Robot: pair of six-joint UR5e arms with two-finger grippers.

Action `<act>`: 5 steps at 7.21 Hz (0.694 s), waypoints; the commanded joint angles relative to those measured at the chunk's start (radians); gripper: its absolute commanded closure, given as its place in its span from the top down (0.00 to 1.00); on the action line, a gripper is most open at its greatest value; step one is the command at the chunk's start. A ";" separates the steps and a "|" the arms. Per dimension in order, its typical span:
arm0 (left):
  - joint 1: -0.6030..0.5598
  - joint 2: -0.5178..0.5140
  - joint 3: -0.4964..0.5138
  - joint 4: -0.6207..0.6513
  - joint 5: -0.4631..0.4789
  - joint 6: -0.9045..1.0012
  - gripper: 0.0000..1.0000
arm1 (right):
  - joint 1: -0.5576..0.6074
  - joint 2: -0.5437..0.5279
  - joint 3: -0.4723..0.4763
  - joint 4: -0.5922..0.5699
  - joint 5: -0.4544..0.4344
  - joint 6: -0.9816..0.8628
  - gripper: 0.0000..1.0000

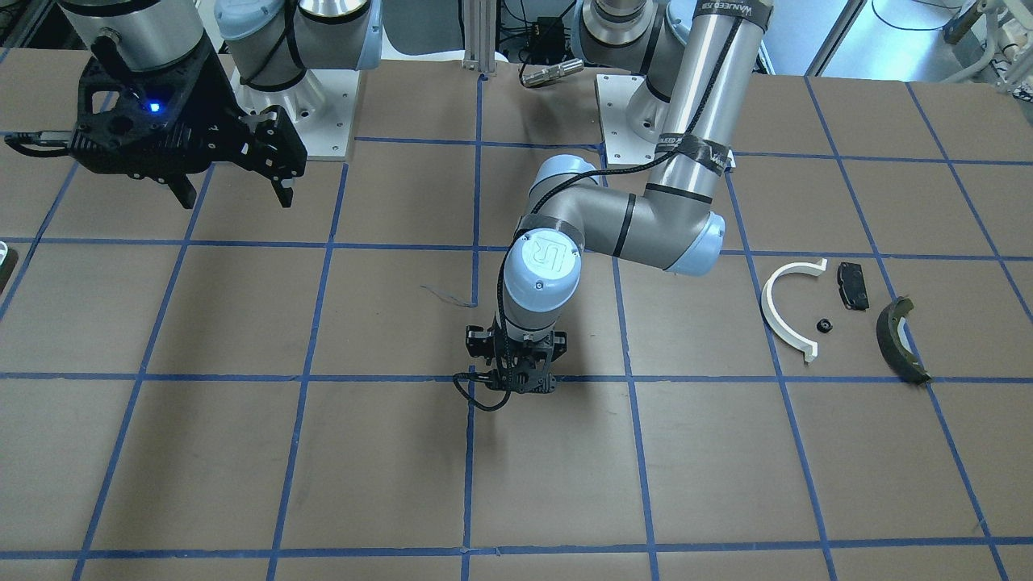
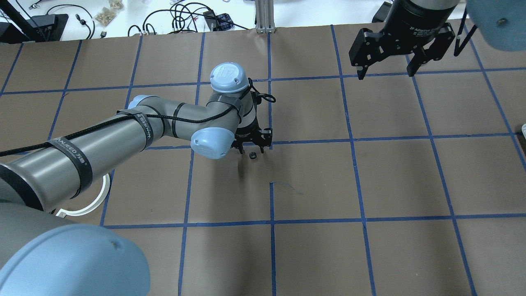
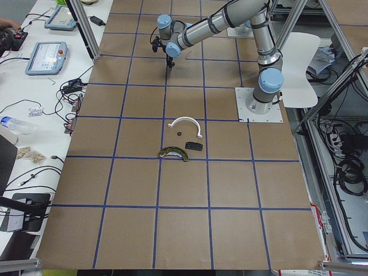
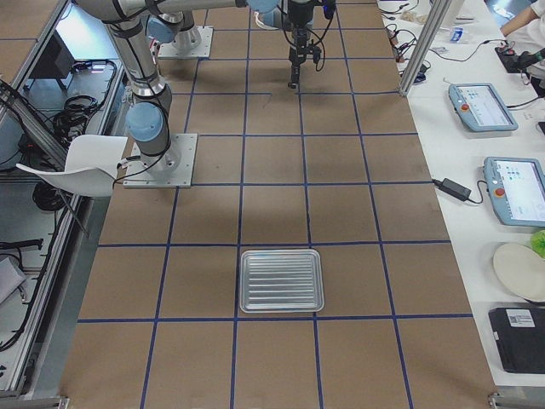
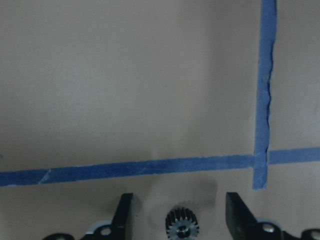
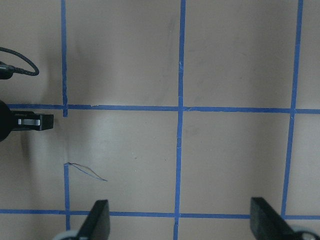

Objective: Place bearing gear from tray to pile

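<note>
A small black toothed bearing gear (image 5: 182, 226) lies on the brown table between the fingers of my left gripper (image 5: 180, 200), which is open and not touching it. In the overhead view the gear (image 2: 253, 155) sits just below that gripper (image 2: 251, 149), near the table's middle. The pile lies apart from it toward my left side: a white half-ring (image 1: 783, 311), a black pad (image 1: 852, 285), a dark curved shoe (image 1: 900, 339) and a small black part (image 1: 824, 325). My right gripper (image 2: 384, 70) hangs open and empty, high at the far right.
A ribbed metal tray (image 4: 281, 279) sits toward my right end of the table and looks empty. Blue tape lines grid the brown table. The left arm's elbow (image 2: 209, 142) stretches low across the table's left half and covers part of the half-ring (image 2: 88, 205).
</note>
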 commanded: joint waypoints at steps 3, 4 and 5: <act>0.000 0.000 0.000 -0.009 0.002 0.000 0.59 | 0.000 0.001 0.002 0.001 0.002 -0.005 1.00; 0.002 0.000 0.002 -0.009 0.002 0.000 0.28 | 0.000 0.002 0.002 0.001 0.002 -0.008 1.00; 0.003 0.000 0.005 -0.009 0.001 0.000 0.00 | 0.000 0.002 0.002 0.001 0.005 -0.009 1.00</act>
